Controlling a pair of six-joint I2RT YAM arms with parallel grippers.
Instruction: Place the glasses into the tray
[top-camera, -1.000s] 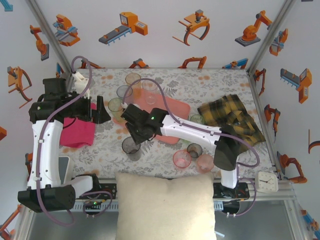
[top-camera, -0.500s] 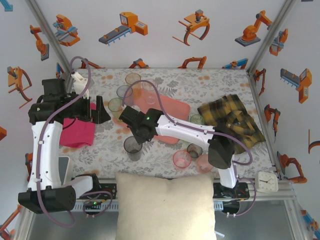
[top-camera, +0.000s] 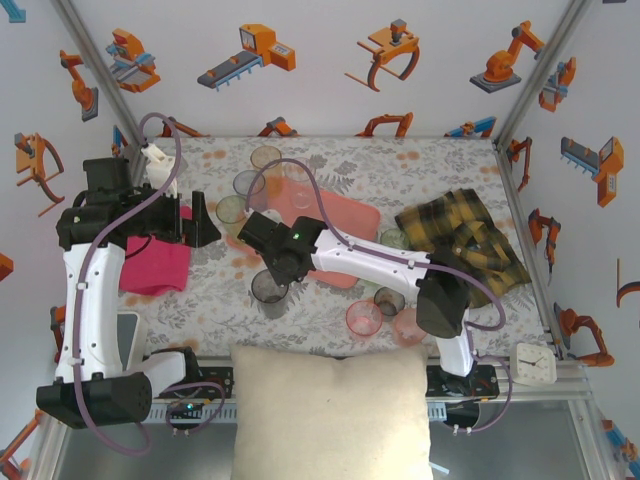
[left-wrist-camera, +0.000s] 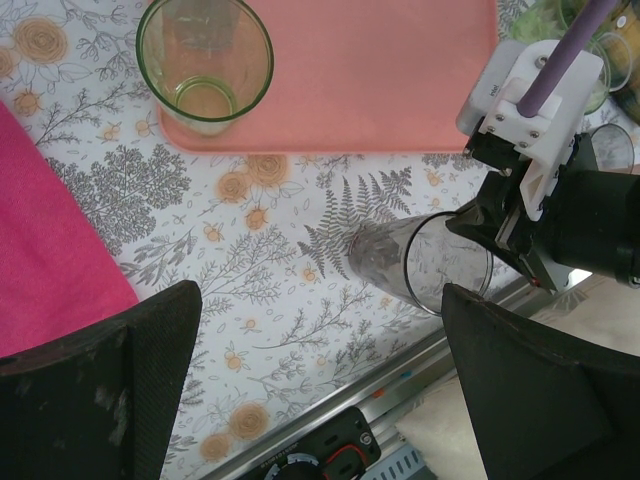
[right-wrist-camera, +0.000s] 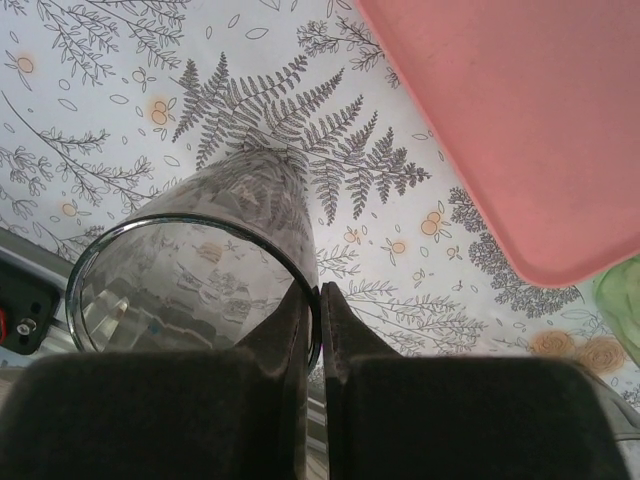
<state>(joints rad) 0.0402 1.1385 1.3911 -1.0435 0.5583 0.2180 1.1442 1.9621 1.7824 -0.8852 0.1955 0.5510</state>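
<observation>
My right gripper (right-wrist-camera: 318, 300) is pinching one thin wall of the smoky grey tumbler (right-wrist-camera: 200, 250), one finger inside the rim and one outside, with the jaws almost together. I am judging this a slim hold. On lifting, the smooth plastic could be slipping or swinging, then toppling onto the floral table (right-wrist-camera: 120, 60). The tumbler is looking translucent, empty and roughly upright, just short of the salmon tray (right-wrist-camera: 520, 120). Beyond, my left gripper (left-wrist-camera: 320, 400) is hanging wide open, holding nothing.
</observation>
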